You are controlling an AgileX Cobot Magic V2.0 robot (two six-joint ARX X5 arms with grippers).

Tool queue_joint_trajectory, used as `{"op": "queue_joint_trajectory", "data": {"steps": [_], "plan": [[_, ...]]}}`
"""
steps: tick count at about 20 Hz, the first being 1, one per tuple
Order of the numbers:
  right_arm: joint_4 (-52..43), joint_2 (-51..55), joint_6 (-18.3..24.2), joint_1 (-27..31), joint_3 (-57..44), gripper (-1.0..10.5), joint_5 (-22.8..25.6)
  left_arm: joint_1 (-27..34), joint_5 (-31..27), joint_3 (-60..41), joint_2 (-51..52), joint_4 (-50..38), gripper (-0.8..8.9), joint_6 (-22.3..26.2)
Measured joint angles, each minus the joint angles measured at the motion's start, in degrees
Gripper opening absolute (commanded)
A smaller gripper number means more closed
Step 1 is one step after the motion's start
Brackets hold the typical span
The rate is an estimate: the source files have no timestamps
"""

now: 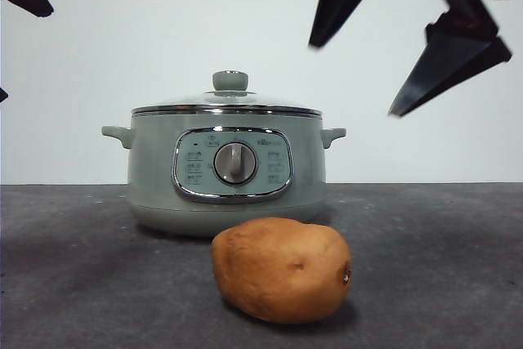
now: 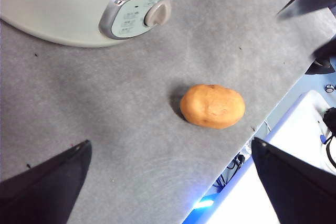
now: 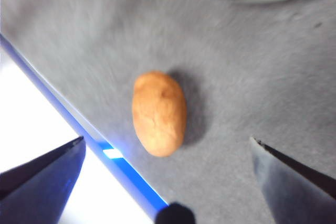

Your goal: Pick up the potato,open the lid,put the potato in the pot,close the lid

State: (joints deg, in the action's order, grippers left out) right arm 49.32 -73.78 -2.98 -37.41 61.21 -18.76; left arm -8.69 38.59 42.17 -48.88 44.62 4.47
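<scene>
- Above the bench point(image 1: 65, 284), my right hand point(image 1: 384, 55) hangs released, jaws spread wide, well over the potato point(image 1: 282, 270); I judge it is lining up for the pick.
- My left hand point(image 2: 168, 182) waits higher, also released.
- Potato: oval, smooth tan skin, one dark eye, lying free before the pot point(image 1: 225, 173).
- Lid point(image 1: 229, 104) sits on, so the pot is shut.

A grey, felt-like table point(image 1: 65, 284) carries two things. The pot point(image 1: 225, 169) stands far back, near the middle, its lid point(image 1: 227, 105) closed on top. The potato point(image 1: 282, 269) lies on its side nearer the front, just right of centre, apart from the pot.
</scene>
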Motion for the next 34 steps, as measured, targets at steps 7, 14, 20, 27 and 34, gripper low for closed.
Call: {"op": "queue_joint_trajectory", "data": {"steps": [7, 14, 20, 27, 34], "plan": [[-0.8, -6.5, 1.1, -7.3, 0.0, 7.6, 6.4, 0.0, 0.0, 0.0, 0.0, 0.0, 7.41, 0.0], [-5.2, -13.4, 1.3, -11.9, 0.0, 7.6, 8.1, 0.0, 0.0, 0.0, 0.0, 0.0, 7.41, 0.0], [-8.6, -18.8, 1.4, -13.8, 0.1, 7.5, 10.7, 0.0, 0.0, 0.0, 0.0, 0.0, 7.41, 0.0], [-10.2, -22.6, 1.5, -14.3, 0.1, 2.8, 10.9, 0.0, 0.0, 0.0, 0.0, -0.1, 7.41, 0.0], [-9.9, -25.0, 2.3, -14.3, 0.3, -0.1, 10.9, 0.0, 0.0, 0.0, 0.0, -0.5, 7.41, 0.0]]}}
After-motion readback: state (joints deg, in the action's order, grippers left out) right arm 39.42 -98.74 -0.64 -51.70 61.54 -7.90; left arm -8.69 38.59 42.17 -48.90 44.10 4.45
